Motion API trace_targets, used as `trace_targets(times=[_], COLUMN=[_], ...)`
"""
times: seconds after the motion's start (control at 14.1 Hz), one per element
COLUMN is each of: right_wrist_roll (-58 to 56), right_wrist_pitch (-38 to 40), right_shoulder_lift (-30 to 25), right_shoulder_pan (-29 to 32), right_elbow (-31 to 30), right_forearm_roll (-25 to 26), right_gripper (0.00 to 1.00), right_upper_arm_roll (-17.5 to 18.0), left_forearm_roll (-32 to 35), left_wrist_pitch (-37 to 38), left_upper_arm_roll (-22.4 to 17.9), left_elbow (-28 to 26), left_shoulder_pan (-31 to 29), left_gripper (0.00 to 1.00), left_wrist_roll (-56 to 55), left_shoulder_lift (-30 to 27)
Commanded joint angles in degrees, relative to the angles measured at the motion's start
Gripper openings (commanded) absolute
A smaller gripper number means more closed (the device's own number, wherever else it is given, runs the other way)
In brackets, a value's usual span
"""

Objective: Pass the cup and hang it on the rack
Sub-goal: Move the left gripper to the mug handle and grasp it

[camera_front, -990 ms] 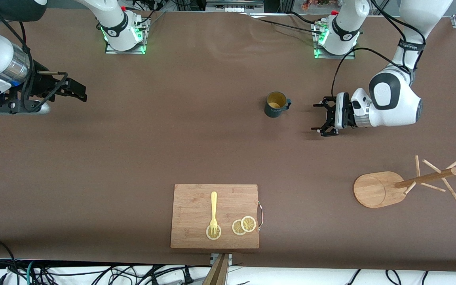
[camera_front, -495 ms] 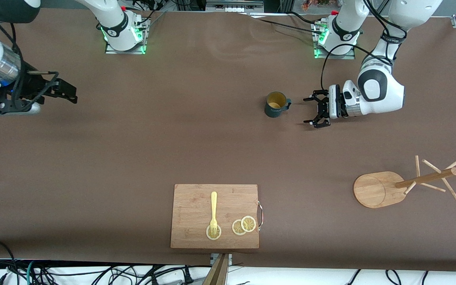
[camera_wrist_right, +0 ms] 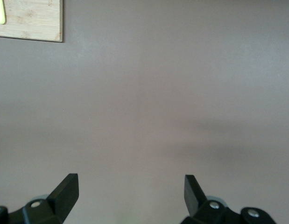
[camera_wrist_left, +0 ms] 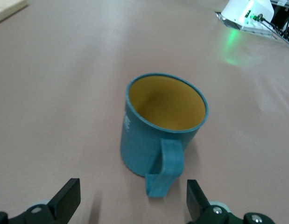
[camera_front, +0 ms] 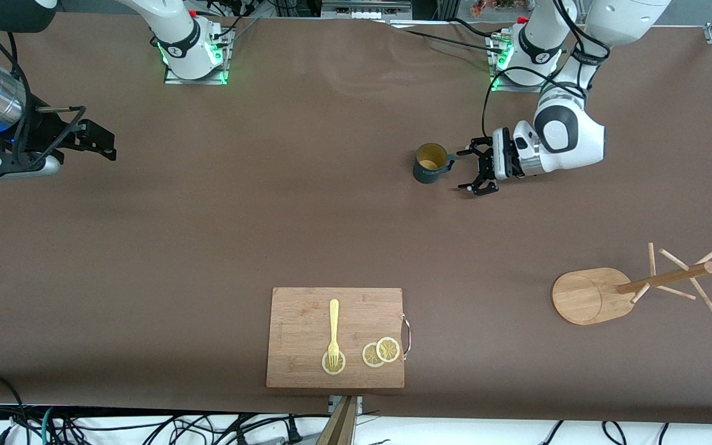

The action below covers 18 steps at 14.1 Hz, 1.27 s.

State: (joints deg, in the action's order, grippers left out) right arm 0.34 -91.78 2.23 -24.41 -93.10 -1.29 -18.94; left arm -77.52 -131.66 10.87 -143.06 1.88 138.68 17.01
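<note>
The dark teal cup point(camera_front: 430, 164) with a yellow inside stands upright on the brown table, its handle turned toward the left arm's end. My left gripper point(camera_front: 469, 169) is low beside that handle, open, with nothing in it. In the left wrist view the cup point(camera_wrist_left: 163, 126) sits just ahead of the left gripper point(camera_wrist_left: 132, 201), and the handle points at the gap between the fingers without touching them. The wooden rack point(camera_front: 586, 295) is near the left arm's end, nearer the front camera than the cup. My right gripper point(camera_front: 104, 143) hangs open over bare table at the right arm's end, and the right wrist view also shows this gripper point(camera_wrist_right: 130, 192) open.
A wooden cutting board point(camera_front: 335, 337) lies near the table's front edge, with a yellow fork point(camera_front: 333, 327) and lemon slices point(camera_front: 381, 352) on it. A corner of the board point(camera_wrist_right: 30, 18) shows in the right wrist view. The two arm bases point(camera_front: 192, 52) stand along the table's back edge.
My left gripper has moved across the table toward the cup and now sits just by its handle, still open. The right arm has drawn back slightly toward its end of the table.
</note>
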Motion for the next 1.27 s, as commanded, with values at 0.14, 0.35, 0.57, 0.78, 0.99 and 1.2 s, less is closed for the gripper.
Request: trace_targets(times=[0.14,0.35,0.57,0.78,0.99,1.2], right_wrist_roll=[-0.4,-0.6,-0.6,-0.5,-0.9,-1.0], right_wrist_pitch=[-0.1,-0.2,-0.1,-0.1,-0.1,-0.1], right_shoulder_lift=[-0.2,0.4,0.4,0.3,0.1,-0.3], right_shoulder_pan=[0.0,4.5,11.2,11.0,11.1,11.1], right_elbow=[0.4,0.4,0.4,0.6,0.8,1.1], right_forearm_roll=[0.5,0.4,0.6,0.7,0.7,0.5], right_gripper=[1.0,1.0,1.0,1.0,1.0,1.0], right_upper_arm_roll=[-0.1,3.8,10.6,10.7,10.3,10.3], left_forearm_roll=[-3.2,-6.4,-10.4,-11.9,-11.9,-12.0], left_wrist_pitch=[-1.2,-2.7,-6.0,-7.0,-7.0,-7.0], left_upper_arm_roll=[0.9,1.1,4.9,6.4,6.4,6.4], left_elbow=[-2.4,-3.2,-3.5,-3.5,-3.5,-3.5], left_shoulder_pan=[0.1,0.7,0.8,0.8,0.7,0.6], left_gripper=[1.0,1.0,1.0,1.0,1.0,0.77], left_wrist_roll=[3.2,3.3,3.4,3.4,5.5,5.8], left_shoulder_lift=[0.0,-0.2,0.0,-0.2,-0.2,-0.2])
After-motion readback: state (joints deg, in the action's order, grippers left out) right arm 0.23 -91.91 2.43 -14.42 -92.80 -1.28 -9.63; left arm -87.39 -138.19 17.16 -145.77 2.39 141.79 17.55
